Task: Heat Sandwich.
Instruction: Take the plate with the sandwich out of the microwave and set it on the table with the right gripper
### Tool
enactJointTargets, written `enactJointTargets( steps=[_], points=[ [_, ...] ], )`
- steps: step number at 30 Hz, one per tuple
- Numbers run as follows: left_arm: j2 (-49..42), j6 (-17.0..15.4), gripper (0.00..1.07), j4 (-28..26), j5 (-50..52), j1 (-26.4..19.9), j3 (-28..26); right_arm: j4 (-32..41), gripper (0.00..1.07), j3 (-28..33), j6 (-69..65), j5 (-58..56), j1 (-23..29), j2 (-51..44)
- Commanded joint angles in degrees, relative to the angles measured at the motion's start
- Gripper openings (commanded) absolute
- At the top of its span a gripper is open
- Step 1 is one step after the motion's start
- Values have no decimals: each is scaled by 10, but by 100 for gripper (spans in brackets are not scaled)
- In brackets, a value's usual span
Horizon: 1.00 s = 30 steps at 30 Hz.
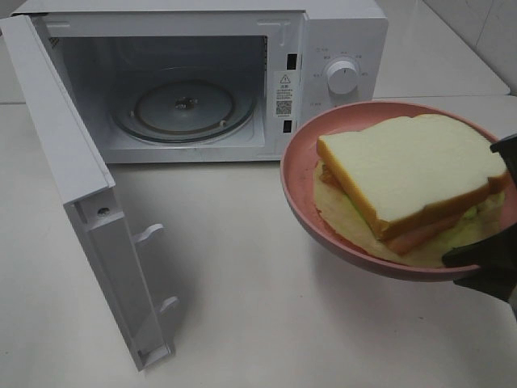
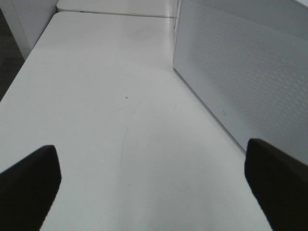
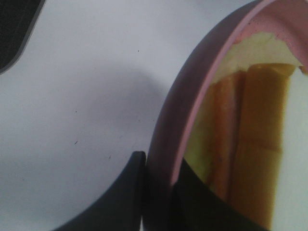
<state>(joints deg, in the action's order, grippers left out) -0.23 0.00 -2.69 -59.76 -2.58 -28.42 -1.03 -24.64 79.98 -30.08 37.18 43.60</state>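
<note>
The sandwich (image 1: 408, 174), thick pale bread with tan crust over a pinkish-brown filling, lies on a round pink plate (image 1: 323, 133) that hangs above the table, right of the microwave's mouth. My right gripper (image 1: 483, 260) is shut on the plate's near right rim. In the right wrist view its black fingers (image 3: 161, 187) pinch the rim (image 3: 192, 106), with the sandwich's crust (image 3: 260, 144) just inside. My left gripper (image 2: 154, 178) shows only in the left wrist view, open and holding nothing, over bare table.
The white microwave (image 1: 339, 40) stands at the back with its door (image 1: 73, 178) swung wide toward the front left. A glass turntable (image 1: 184, 109) sits in the cavity. The left wrist view shows the microwave's perforated side wall (image 2: 240, 72) beside my left gripper.
</note>
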Motion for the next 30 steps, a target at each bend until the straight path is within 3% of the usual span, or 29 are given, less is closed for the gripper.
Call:
enactJointTargets(
  steps=[1, 13, 22, 30],
  points=[
    [-11, 0, 98, 1, 7, -1, 2, -27, 0, 2, -31, -6, -1, -29],
    [-11, 0, 98, 1, 7, -1, 2, -136, 0, 7, -185, -34, -1, -45],
    [-11, 0, 98, 1, 7, -1, 2, -265, 0, 7, -388, -109, -1, -45],
    [-11, 0, 98, 1, 7, -1, 2, -310, 0, 7, -511, -165, -1, -38]
  ],
)
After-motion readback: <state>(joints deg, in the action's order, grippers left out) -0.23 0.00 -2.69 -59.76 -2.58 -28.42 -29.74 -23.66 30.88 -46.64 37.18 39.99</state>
